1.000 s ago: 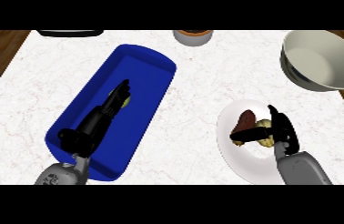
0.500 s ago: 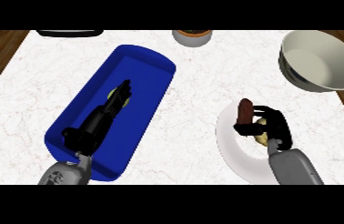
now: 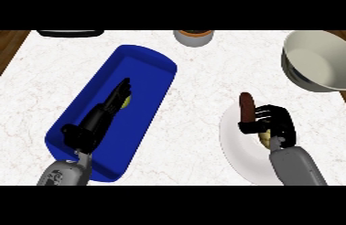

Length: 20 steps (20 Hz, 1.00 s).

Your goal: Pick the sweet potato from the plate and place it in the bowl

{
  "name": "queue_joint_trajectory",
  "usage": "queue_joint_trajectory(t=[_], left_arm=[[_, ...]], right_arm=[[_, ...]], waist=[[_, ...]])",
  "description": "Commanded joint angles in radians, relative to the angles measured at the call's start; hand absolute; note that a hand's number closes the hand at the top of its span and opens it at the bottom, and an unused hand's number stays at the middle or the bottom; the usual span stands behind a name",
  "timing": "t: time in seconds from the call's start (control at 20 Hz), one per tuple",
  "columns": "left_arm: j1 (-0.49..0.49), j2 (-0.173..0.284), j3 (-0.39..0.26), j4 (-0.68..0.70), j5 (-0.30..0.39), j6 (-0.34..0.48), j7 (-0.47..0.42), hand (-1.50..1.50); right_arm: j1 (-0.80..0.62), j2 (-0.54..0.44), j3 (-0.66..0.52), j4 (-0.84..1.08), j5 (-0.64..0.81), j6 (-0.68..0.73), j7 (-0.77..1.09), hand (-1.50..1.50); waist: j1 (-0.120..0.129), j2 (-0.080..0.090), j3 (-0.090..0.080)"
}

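- Marble bench (image 3: 202,96), blue tray (image 3: 145,68) at left.
- Bowl (image 3: 314,59) at far right, well apart from the plate (image 3: 233,144).
- Left hand (image 3: 111,105) over the tray, fingers straight.
- Right hand (image 3: 273,123) curled round the sweet potato (image 3: 247,105), over the plate's upper edge.

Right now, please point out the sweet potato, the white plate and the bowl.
sweet potato (image 3: 246,104), head view, its upper free end.
white plate (image 3: 238,151), head view, bare left part.
bowl (image 3: 317,59), head view, inner wall.
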Motion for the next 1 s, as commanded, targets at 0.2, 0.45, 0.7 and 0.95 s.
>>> queue_joint_trajectory(t=[0.2, 0.45, 0.7, 0.95], left_arm=[[-0.02, -0.016, -0.038, -0.017, 0.003, -0.036, 0.019, 0.0], [-0.048, -0.026, -0.025, -0.005, -0.009, -0.018, 0.015, 0.0], [0.005, -0.028, -0.031, -0.02, -0.034, 0.003, 0.018, 0.0], [0.011, -0.037, -0.04, -0.054, -0.031, 0.004, 0.048, 0.0]], right_arm=[[-0.252, -0.151, 0.162, 0.164, 0.093, 0.308, -0.166, 1.5], [-0.487, -0.22, 0.208, 0.334, 0.223, 0.392, -0.199, 1.5], [-0.627, -0.186, 0.185, 0.403, 0.34, 0.214, -0.206, 1.5], [-0.693, -0.234, 0.079, 0.347, 0.331, 0.064, -0.248, 1.5]], waist=[[0.077, 0.025, 0.01], [0.062, 0.022, 0.01], [0.039, 0.015, 0.01], [0.021, 0.009, 0.011]])
